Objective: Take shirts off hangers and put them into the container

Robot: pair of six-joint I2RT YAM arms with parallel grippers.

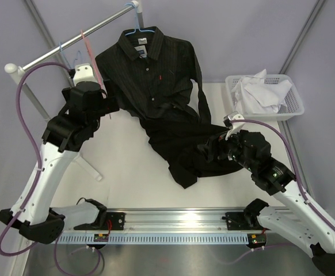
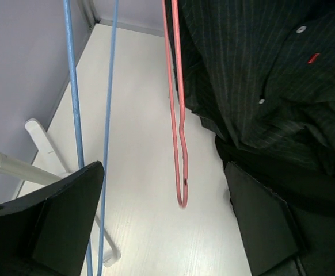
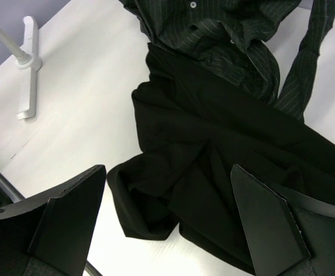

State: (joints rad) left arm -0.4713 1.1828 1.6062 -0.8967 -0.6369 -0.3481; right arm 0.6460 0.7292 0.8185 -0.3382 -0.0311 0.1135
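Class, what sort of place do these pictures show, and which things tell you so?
Probably a robotics test cell, not a home: the left arm and right arm bolted to a white table, bare grey walls, and a clothes rail.

Three shirts [image 1: 150,75], three hangers [image 2: 185,169] (one basket [image 1: 293,98])

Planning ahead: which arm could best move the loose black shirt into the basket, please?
Probably right: its open jaws hang over that shirt, the basket on its side; left is among hangers.
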